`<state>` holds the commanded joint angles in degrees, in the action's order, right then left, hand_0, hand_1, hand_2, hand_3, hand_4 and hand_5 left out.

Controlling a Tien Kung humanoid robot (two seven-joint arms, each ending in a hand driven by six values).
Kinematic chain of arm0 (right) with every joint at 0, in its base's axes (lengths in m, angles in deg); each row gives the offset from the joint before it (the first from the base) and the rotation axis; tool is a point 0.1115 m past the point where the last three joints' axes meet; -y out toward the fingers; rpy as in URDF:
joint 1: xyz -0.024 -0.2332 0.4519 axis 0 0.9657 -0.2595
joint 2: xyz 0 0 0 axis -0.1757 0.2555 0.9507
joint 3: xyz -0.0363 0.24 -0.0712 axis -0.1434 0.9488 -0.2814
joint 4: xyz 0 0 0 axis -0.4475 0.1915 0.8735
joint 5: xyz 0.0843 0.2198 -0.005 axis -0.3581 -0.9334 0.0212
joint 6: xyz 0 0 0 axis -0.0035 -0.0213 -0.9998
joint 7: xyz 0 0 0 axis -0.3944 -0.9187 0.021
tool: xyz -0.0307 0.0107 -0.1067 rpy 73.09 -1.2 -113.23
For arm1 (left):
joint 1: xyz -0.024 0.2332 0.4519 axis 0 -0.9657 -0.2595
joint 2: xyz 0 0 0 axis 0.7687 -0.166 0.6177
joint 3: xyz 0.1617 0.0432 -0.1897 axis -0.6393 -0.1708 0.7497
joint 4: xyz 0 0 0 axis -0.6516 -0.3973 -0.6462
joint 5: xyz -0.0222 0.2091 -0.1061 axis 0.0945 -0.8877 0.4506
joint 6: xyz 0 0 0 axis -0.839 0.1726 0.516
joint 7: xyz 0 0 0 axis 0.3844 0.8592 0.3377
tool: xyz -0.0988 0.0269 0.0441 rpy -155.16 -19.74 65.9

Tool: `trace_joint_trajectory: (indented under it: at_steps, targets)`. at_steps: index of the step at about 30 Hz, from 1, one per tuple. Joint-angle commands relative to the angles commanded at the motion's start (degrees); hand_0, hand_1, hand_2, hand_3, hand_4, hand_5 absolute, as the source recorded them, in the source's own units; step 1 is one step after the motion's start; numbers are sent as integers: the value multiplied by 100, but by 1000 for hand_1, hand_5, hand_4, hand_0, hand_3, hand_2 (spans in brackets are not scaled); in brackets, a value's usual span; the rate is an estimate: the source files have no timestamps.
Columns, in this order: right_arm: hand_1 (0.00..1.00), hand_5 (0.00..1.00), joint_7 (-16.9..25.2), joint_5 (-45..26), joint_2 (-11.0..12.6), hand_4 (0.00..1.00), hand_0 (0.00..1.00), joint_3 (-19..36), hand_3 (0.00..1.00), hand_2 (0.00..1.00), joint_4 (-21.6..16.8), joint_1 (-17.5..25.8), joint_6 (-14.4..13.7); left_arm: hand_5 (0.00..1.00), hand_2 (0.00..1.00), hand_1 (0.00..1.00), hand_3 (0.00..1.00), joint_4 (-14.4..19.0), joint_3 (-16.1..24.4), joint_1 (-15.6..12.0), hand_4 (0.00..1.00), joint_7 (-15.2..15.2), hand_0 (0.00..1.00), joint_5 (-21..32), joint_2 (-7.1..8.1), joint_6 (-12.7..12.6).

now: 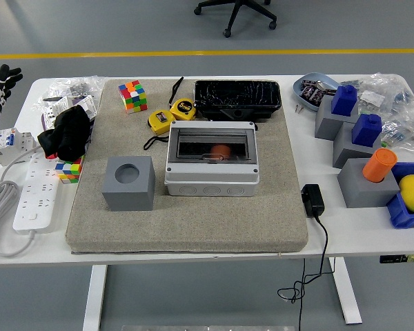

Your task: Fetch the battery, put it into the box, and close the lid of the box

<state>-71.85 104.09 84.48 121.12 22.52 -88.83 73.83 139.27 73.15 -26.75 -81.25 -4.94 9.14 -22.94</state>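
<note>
A white-grey box (211, 160) sits in the middle of the beige mat (186, 221). Its smoky see-through lid lies flat and shut. Through the lid an orange battery (221, 150) shows inside the box. My left hand (0, 83) hangs off the table's far left edge, well away from the box, with its black fingers spread and nothing in them. No right hand appears in this view.
A grey cube with a round hole (128, 182) stands left of the box. Behind the box lie a black tray (237, 96), yellow tape measures (171, 114) and a colour cube (132, 95). A power strip (34, 193) lies left; grey blocks and an orange cylinder (378, 165) stand right.
</note>
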Motion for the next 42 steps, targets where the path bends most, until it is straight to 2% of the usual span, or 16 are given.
trace_joint_trajectory:
  at_steps: [7,42]
  targets:
    - [821,998,11,-8,-6,998,834,7,806,774,0,-7,1,998,841,915,806,20,25,4,998,8,998,-84,-13,-60]
    - [823,998,15,4,-15,998,833,45,807,774,0,0,1,998,830,905,790,13,47,1,998,-19,972,-122,-22,-205]
